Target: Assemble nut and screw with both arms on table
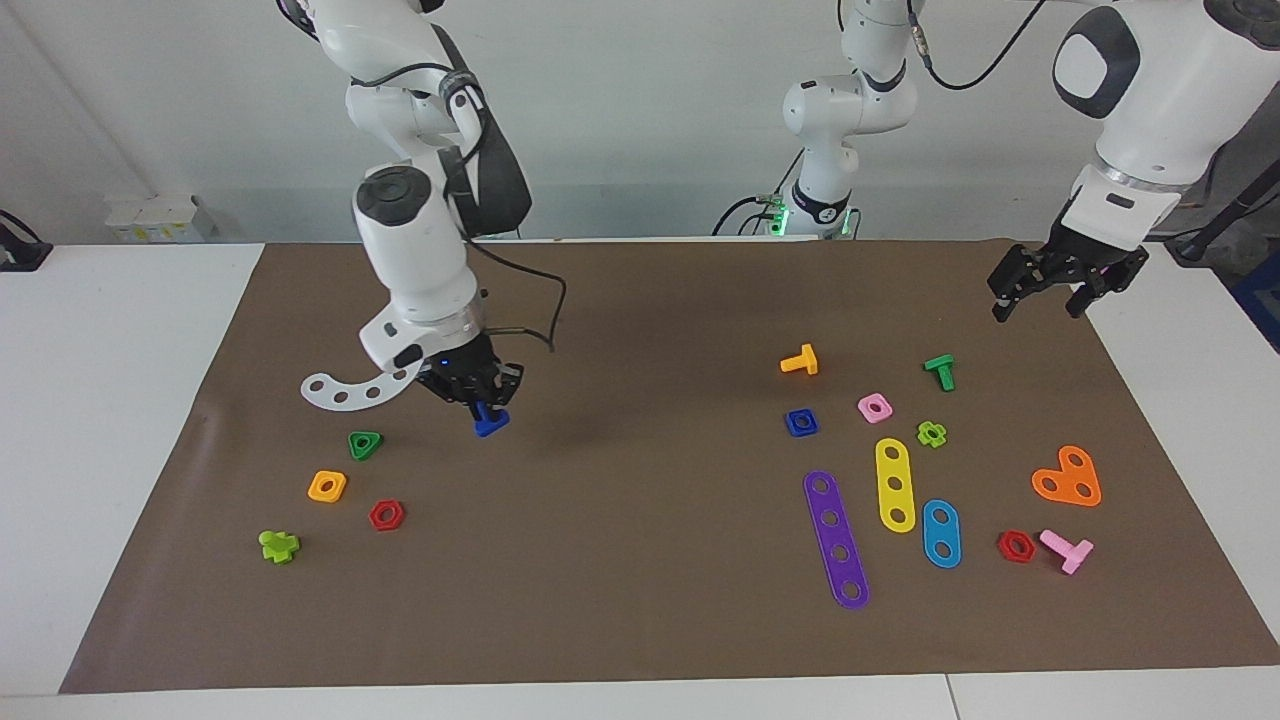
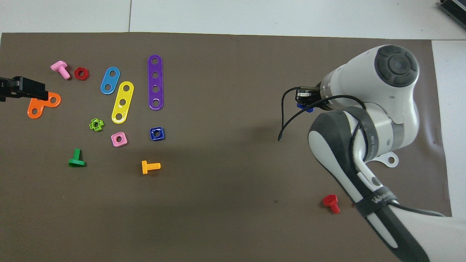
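While the right hand (image 1: 478, 392) pinches the blue screw (image 1: 490, 421) well above the brown mat (image 1: 640, 600), the overhead view hides nearly all of that screw under the arm. The left hand (image 1: 1040, 300) hangs spread near the mat's edge. On the desk (image 1: 110, 400), the blue nut (image 1: 801, 422) lies beside a pink nut (image 1: 874, 407).

Purple strip (image 1: 836, 540) beside yellow strip (image 1: 894, 484) (both flat); orange screw (image 1: 800, 361).
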### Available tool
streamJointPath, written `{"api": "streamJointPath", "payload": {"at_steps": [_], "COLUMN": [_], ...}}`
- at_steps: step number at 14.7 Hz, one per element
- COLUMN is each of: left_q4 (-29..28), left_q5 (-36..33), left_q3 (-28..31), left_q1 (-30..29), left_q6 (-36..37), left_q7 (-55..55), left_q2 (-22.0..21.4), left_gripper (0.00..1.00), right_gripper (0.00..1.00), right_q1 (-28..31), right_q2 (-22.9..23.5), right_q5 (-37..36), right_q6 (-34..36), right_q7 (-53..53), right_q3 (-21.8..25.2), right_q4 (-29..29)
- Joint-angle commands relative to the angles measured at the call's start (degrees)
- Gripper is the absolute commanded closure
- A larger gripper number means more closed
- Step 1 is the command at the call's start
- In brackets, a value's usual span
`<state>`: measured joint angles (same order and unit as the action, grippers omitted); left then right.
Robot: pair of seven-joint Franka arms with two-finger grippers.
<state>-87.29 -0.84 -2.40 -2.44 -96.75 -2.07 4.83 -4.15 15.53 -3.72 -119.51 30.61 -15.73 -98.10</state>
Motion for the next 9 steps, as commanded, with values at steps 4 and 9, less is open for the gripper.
{"api": "streamJointPath", "payload": {"at_steps": [4,9], "left_q4": [-4.2,-10.26], "left_q5": [-0.74,-0.31], "left_q3": [-0.33,-0.42], "left_q1": [-0.9,-0.38], "left_q6": [-1.07,-4.05], "left_q7": [-0.83,-0.74], "left_q2": [-2.63,-5.18], "left_gripper": [0.0,0.0], "right_gripper": [1.0,1.0], "right_q1": [-0.51,-4.28], "right_q2": [8.37,14.95], "right_q5": [-11.48,-20.86], "right_q6": [-6.97,-9.95], "right_q7": [23.78,34.58], "right_q3": [-13.0,-13.97], "right_q4": [1.6,1.59]}}
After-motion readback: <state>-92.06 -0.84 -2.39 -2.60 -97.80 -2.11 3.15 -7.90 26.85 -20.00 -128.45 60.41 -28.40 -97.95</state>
